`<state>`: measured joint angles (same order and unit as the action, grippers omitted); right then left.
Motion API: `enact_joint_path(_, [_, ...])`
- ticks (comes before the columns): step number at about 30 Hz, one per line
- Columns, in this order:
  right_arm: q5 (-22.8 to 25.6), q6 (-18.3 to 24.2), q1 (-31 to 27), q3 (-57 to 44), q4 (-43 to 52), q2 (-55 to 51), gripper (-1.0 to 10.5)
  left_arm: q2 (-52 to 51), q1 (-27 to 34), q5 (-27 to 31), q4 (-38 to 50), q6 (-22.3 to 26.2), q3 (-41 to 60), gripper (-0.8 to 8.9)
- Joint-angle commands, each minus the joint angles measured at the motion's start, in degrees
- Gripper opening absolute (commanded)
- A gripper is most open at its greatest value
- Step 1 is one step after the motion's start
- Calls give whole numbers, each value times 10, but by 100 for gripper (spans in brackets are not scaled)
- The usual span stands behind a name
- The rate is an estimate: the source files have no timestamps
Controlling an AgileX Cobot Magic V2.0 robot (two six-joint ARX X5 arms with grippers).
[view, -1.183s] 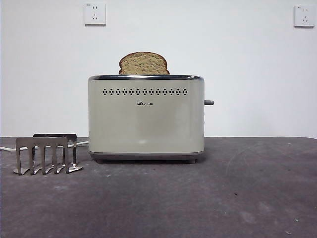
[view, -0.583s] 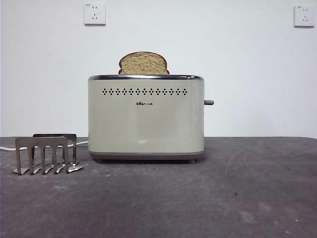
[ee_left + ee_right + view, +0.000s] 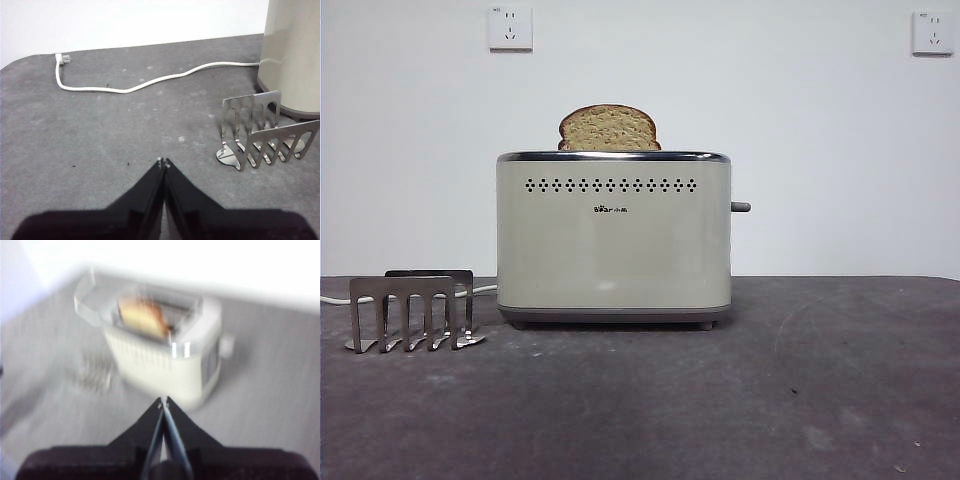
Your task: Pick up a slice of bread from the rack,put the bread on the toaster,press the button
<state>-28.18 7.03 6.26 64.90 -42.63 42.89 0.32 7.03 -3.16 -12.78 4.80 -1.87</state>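
1. Grey, matte, slightly mottled desk (image 3: 800, 400) carries everything; pale specks and faint scuffs show across it. A plain white wall stands behind, with two white wall sockets (image 3: 511, 28) high up, one toward each side in the front view.
2. Toaster (image 3: 613, 240): cream-beige, chrome top rim, upright near mid-desk. Slice of bread (image 3: 609, 128) stands in the slot, its rounded top showing above the rim.
3. Button (image 3: 741, 207): dark stub projecting sideways from the toaster's end wall, high on that wall.
4. Rack (image 3: 410, 312): dull metal, two pronged plates, holds nothing; it sits on the desk just beside the toaster's other end.
5. Left claw (image 3: 163, 162): jaws pressed together, gripping nothing, above bare desk. The rack (image 3: 265, 132) lies ahead and off to one side of the tips, apart from them; the toaster's corner (image 3: 295, 50) sits just beyond the rack.
6. White power cord (image 3: 150, 82) trails loosely across the desk ahead of the left claw, from the toaster toward a plug lying near the wall.
7. Right claw (image 3: 163, 402): jaws pressed together, gripping nothing. This view is blurred; the toaster (image 3: 165, 360) lies ahead of and below the tips, with the bread (image 3: 142, 317) visible in its slot.
8. Neither arm appears in the front view.
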Motion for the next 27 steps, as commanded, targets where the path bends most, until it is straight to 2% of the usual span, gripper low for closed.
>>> enact_joint_path(1, [46, -18, -15, -111, 71, -82, 1, -1, 2, 1, -2, -6, 7, -3])
enact_joint_path(3, [133, -35, -23, -215, 141, -154, 1, -1, 2, 1, -2, -6, 7, -3])
enact_joint_path(5, [169, -54, -28, -301, 202, -212, 1, -1, 2, 1, -2, -6, 7, -3])
enact_joint_path(10, [177, -98, -29, -441, 317, -306, 1, -1, 2, 1, -2, -6, 7, -3])
enact_joint_path(15, [205, -109, -29, -536, 378, -359, 1, -1, 2, 1, -2, -6, 7, -3])
enact_joint_path(21, [257, -122, -29, -597, 384, -401, 1, -1, 2, 1, -2, -6, 7, -3])
enact_joint_path(27, [256, -125, -28, -633, 382, -428, 1, -1, 2, 1, -2, -6, 7, -3])
